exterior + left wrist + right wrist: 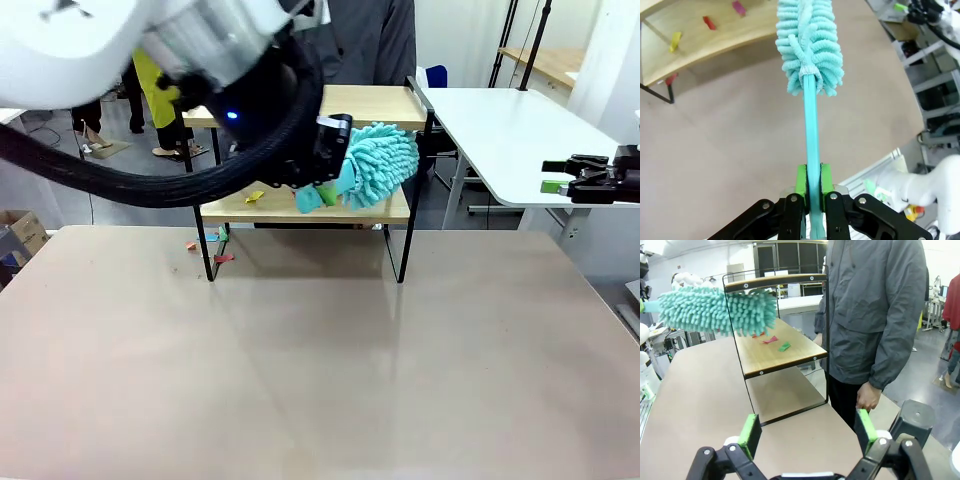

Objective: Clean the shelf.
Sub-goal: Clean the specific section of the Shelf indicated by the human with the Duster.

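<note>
Tabletop first: one broad, matte beige-brown surface takes up the lower half of my front camera. One person in a grey jacket stands at the far side, one hand hanging near the table edge.

The shelf, a single small rack with two light wooden boards, thin black legs and black side rails, stands on the table at 12 o'clock from me.

I have one fluffy turquoise chenille duster with a thin turquoise handle. Its head sits between the two boards, over the lower board's 3 o'clock end. I cannot tell if the fringe touches the wood.

My left gripper is clamped narrow on the duster's handle, with both green pads pressed against it. My right gripper is away at 3 o'clock, well apart from the shelf, its jaws spread wide with nothing between them.

Through the left wrist camera I count three small paper scraps on the lower board: one yellow, one red and one pink. A fourth scrap, also red, lies on the table beside a leg.
</note>
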Controlling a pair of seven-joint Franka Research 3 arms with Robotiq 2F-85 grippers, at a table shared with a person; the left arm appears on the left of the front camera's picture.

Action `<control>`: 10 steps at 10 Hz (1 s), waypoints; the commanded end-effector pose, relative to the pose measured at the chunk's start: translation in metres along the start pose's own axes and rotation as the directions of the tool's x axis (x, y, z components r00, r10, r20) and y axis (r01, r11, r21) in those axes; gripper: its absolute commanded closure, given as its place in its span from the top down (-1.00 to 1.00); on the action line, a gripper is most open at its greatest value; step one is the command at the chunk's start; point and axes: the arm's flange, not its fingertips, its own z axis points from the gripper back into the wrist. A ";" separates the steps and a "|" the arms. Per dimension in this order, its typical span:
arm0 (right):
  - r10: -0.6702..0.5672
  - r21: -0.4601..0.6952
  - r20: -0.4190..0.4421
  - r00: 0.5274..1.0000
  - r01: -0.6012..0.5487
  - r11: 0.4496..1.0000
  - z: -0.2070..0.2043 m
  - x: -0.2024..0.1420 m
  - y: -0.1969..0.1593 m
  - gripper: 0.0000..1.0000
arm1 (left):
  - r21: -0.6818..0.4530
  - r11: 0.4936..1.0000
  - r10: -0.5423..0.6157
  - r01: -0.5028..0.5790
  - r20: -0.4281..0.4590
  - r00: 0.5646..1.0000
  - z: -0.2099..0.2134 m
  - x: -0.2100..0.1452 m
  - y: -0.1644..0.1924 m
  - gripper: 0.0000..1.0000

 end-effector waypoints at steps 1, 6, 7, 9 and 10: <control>0.007 -0.002 -0.019 1.000 -0.007 1.000 -0.001 0.003 0.000 1.00 | 0.073 0.996 0.046 -0.051 0.068 0.997 -0.020 0.018 -0.028 -0.74; 0.007 -0.002 -0.019 1.000 -0.007 1.000 -0.001 0.003 0.000 1.00 | 0.160 0.976 0.130 -0.151 0.133 0.982 -0.097 0.050 -0.058 -0.74; 0.007 -0.002 -0.019 1.000 -0.007 1.000 -0.001 0.003 0.000 1.00 | 0.156 0.974 0.149 -0.166 0.118 0.982 -0.112 0.052 -0.059 -0.74; 0.007 -0.002 -0.019 1.000 -0.007 1.000 -0.001 0.003 0.000 1.00 | 0.160 0.971 0.167 -0.178 0.083 0.983 -0.131 0.052 -0.062 -0.74; 0.007 -0.002 -0.019 1.000 -0.007 1.000 -0.001 0.003 0.000 1.00 | 0.181 0.968 0.165 -0.176 0.073 0.984 -0.142 0.049 -0.065 -0.74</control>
